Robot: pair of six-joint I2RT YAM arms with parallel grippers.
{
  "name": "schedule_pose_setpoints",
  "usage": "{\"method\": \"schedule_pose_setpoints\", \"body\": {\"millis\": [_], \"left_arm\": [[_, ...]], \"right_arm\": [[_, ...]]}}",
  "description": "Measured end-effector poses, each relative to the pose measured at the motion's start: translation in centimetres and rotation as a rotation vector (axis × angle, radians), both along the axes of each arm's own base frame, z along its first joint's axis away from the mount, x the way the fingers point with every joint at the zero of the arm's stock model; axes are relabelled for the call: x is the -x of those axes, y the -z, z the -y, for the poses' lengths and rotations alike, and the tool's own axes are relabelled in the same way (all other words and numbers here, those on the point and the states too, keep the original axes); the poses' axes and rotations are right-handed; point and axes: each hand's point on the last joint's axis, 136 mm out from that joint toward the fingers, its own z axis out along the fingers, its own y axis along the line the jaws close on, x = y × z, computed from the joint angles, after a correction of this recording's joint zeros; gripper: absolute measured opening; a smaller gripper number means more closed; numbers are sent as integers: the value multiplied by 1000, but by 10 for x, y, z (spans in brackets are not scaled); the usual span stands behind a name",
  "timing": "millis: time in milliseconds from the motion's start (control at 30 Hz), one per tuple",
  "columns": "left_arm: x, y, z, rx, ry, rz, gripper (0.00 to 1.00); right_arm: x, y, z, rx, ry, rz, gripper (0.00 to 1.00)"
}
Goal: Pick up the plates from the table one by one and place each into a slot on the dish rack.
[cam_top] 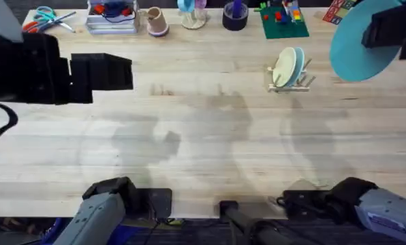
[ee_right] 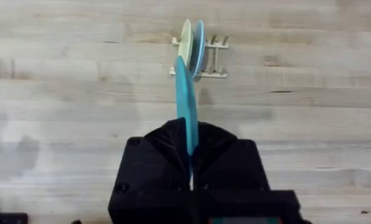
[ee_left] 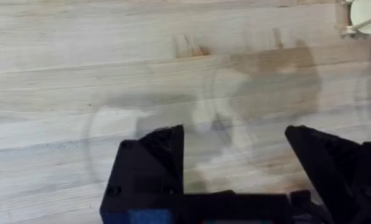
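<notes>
Right claw (ee_right: 190, 163) gripped the blue plate (ee_right: 187, 106) edgewise to the right of the rack (ee_right: 201, 57) at upper centre (two plates slotted); next, lowering into a free slot. Left claw (ee_left: 235, 155) was released.

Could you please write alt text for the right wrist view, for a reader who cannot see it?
The right gripper holds a turquoise plate edge-on above the wooden table, shut on its rim. Beyond it, the dish rack already holds a cream plate and a pale blue plate.

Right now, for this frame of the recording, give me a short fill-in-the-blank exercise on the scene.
1. The right end effector grips a ____ plate.
2. The dish rack already holds ____ plates.
3. The left end effector is open and holds ____.

Missing words: turquoise-blue; two; nothing
</notes>
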Motion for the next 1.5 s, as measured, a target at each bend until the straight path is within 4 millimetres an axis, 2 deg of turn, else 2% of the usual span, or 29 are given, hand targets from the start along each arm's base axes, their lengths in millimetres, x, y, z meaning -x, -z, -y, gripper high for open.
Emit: {"method": "schedule_pose_setpoints", "body": {"millis": [300, 467, 600, 933, 1333, 1500], "left_arm": [[3, 2, 1, 4, 0, -16, 994], [21, 12, 5, 23, 0, -102, 993], [38, 20, 9, 40, -1, -180, 993], [38, 19, 9, 40, -1, -176, 992], [38, 19, 9, 40, -1, -176, 994], [38, 19, 9, 40, -1, -176, 994]], "right_arm": [[-4, -2, 20, 32, 83, 12, 29], [-6, 0, 34, 40, 120, -1, 29], [-7, 2, 37, 24, 104, -19, 29], [-13, 11, 42, 23, 102, -68, 29], [-45, 36, 32, 38, 23, -159, 29], [-53, 42, 44, -12, 50, -183, 29]]}}
